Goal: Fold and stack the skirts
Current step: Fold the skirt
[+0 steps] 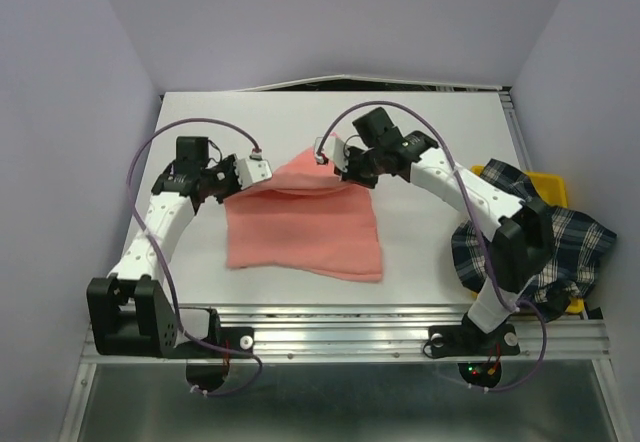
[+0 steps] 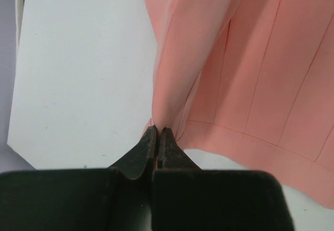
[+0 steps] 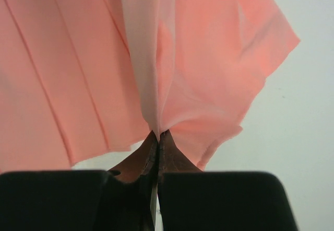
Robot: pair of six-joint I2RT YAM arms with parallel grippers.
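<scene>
Desk (image 1: 300,122): white, closed in by pale walls at left, right and back, with a metal rail along the near edge.
Pink skirt (image 1: 305,232): mid-desk, the near part lying flat and the far edge raised off the surface between the arms.
Left end effector (image 2: 158,133): closed, pinching the skirt's far-left corner.
Right end effector (image 3: 158,135): closed, pinching the far-right corner, with cloth bunched at the tips.
Why held so: paired corner grips spread the edge, probably to carry it over toward the near hem for a fold.
Plaid skirt (image 1: 545,247): heaped over the bin (image 1: 552,182) at the right edge, partly hidden by the right arm.
Open room: bare desk beyond and left of the pink skirt, but little between its hem and the rail.
Right side: tight, with the arm's elbow beside the plaid heap.
</scene>
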